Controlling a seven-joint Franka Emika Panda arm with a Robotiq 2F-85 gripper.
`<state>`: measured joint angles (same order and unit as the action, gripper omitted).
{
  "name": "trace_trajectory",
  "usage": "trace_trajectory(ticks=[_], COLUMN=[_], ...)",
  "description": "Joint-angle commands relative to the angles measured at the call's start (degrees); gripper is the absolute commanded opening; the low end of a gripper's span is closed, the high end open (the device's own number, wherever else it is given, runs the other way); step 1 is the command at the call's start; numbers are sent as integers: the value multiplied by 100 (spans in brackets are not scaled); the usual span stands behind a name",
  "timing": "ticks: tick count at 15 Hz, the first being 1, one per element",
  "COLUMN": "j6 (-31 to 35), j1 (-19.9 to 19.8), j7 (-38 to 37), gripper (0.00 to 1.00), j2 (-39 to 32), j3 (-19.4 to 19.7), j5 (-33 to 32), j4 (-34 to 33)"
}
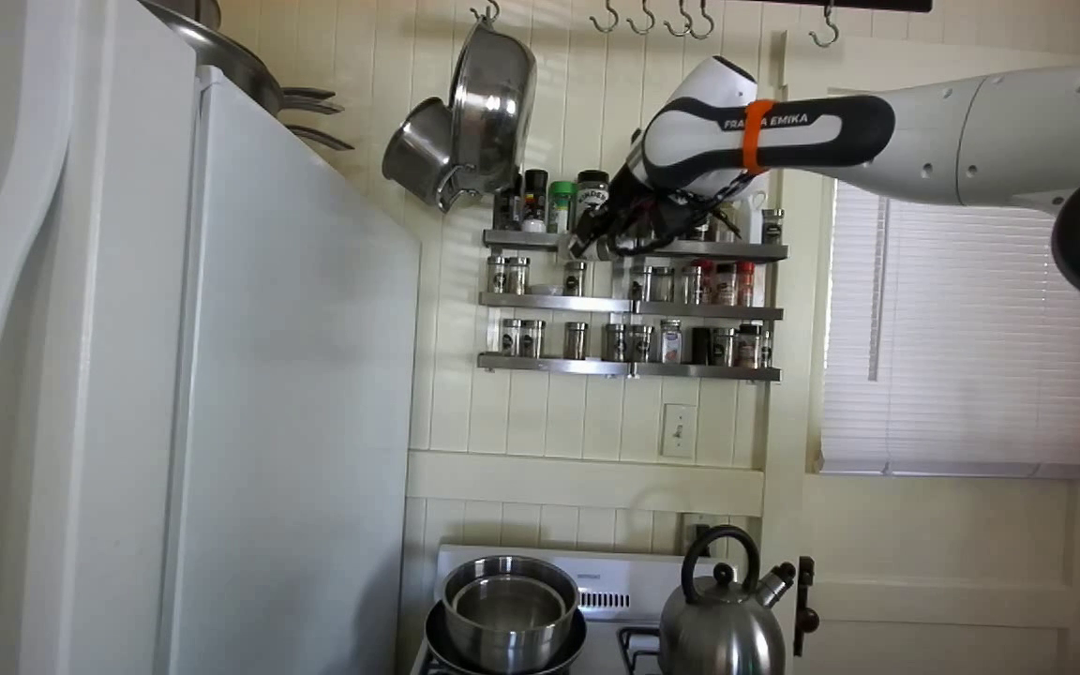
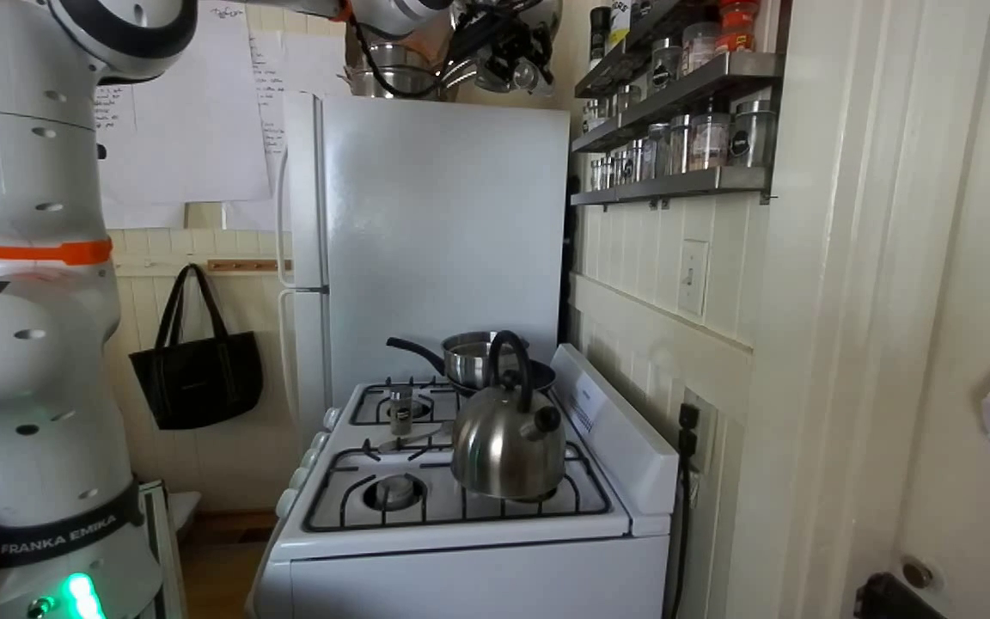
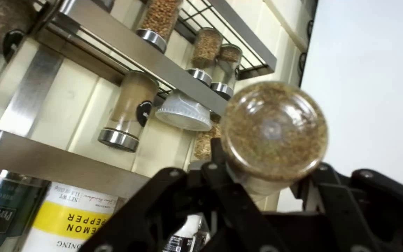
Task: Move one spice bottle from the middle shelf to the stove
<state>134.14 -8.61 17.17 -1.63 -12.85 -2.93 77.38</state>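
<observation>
In the wrist view, which stands upside down, my gripper (image 3: 268, 171) is shut on a clear glass spice bottle (image 3: 273, 133) of brownish-green herbs, its base facing the camera. The middle shelf (image 1: 549, 302) carries several small jars and a plastic cup (image 3: 184, 113); a jar of tan powder (image 3: 129, 105) stands on it. In an exterior view the gripper (image 1: 585, 244) is in front of the rack, around top-tier height. The white stove (image 2: 469, 559) is far below, with a small spice bottle (image 2: 400, 411) upright between its burners.
A kettle (image 2: 508, 447) and stacked metal pots (image 1: 512, 614) occupy part of the stove. The white fridge (image 1: 301, 375) rises beside it. Metal pots (image 1: 493, 103) hang near the rack. The top shelf (image 1: 723, 250) and bottom shelf (image 1: 554, 364) hold several jars.
</observation>
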Motion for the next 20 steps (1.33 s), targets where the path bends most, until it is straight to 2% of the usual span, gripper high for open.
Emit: trace_trajectory(ticks=[1,5,6,7,8,11,15,18,19,20], j6=[1,25,-46,-110,-107,-64,-2,156,-20,-14], j1=[-134,172,43,-27,385,370,529,493,634,650], j7=[299,616,657,336,19,-612,-1251,-1824,-1468,-1511], gripper=[19,19,19,19,19,19,19,19,19,44], j2=[782,1578,1743,1909,2042,2511,2766,2882,2622,2636], j3=[58,576,582,626,1081,1308,1476,1376,1565,1569], j5=[1588,3368,3767,3713,3373,2839,2877,2708,2768,2732], j4=[877,1969,2239,2535,2830,3797,4612,5045,4626,4697])
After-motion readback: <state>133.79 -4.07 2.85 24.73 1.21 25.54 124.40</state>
